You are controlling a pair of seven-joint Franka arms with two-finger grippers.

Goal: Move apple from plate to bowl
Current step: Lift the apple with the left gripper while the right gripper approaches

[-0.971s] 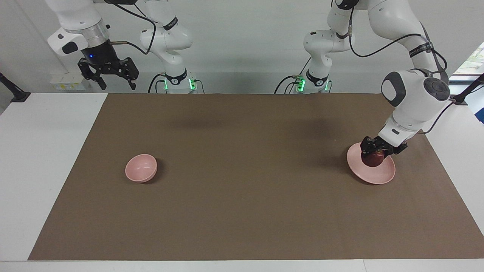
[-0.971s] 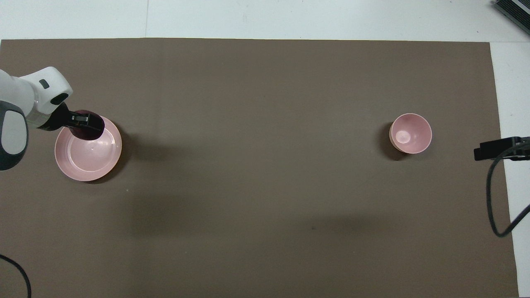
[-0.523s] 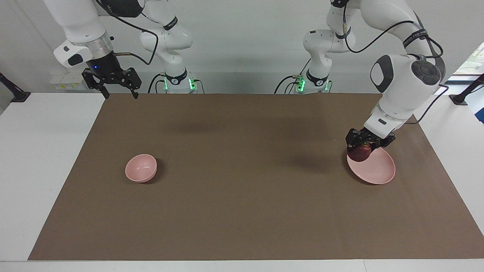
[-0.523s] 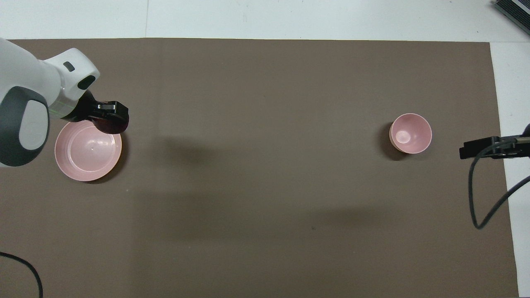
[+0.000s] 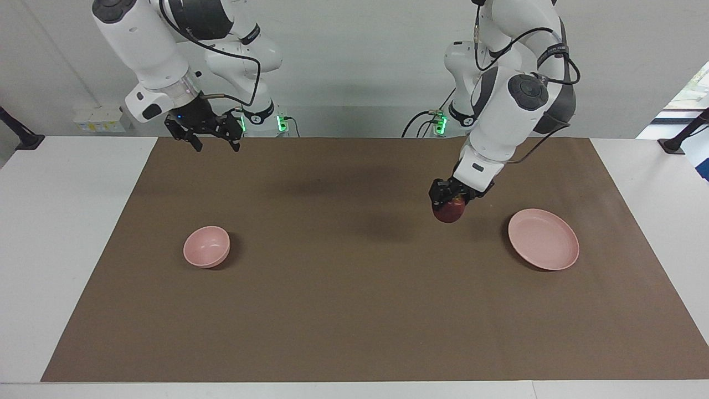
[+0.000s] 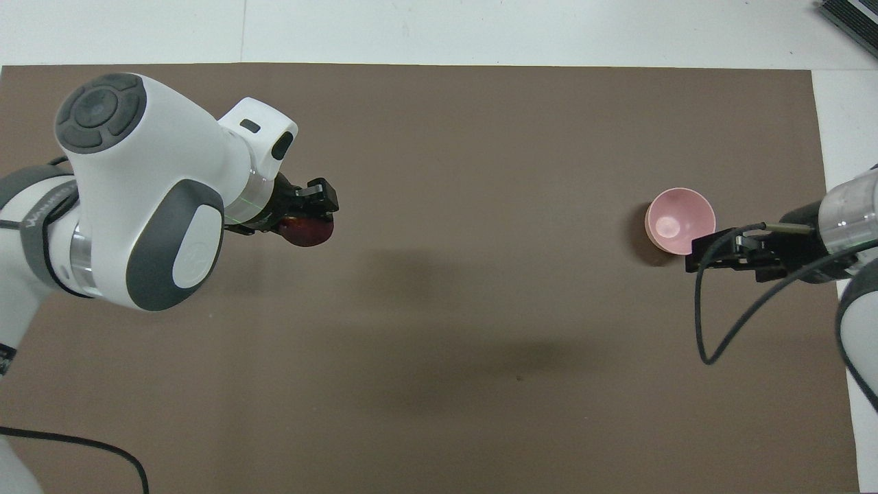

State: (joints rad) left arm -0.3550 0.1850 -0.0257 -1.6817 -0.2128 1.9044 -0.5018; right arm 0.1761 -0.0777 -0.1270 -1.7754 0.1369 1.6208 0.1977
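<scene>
The dark red apple (image 5: 450, 211) hangs in my left gripper (image 5: 450, 200), which is shut on it above the brown mat, beside the plate and toward the middle of the table. The pale pink plate (image 5: 556, 252) lies bare at the left arm's end; in the overhead view my left arm hides it. The apple (image 6: 310, 232) and left gripper (image 6: 306, 218) also show in the overhead view. The small pink bowl (image 5: 206, 246) stands at the right arm's end (image 6: 679, 221). My right gripper (image 5: 216, 145) is open and empty, raised over the mat near the bowl.
A brown mat (image 5: 354, 310) covers most of the white table (image 5: 61, 233). A black cable (image 6: 713, 322) loops down from the right arm's wrist.
My left gripper has lifted the apple off the plate and carried it toward the middle of the table. My right gripper has moved in over the mat toward the bowl.
</scene>
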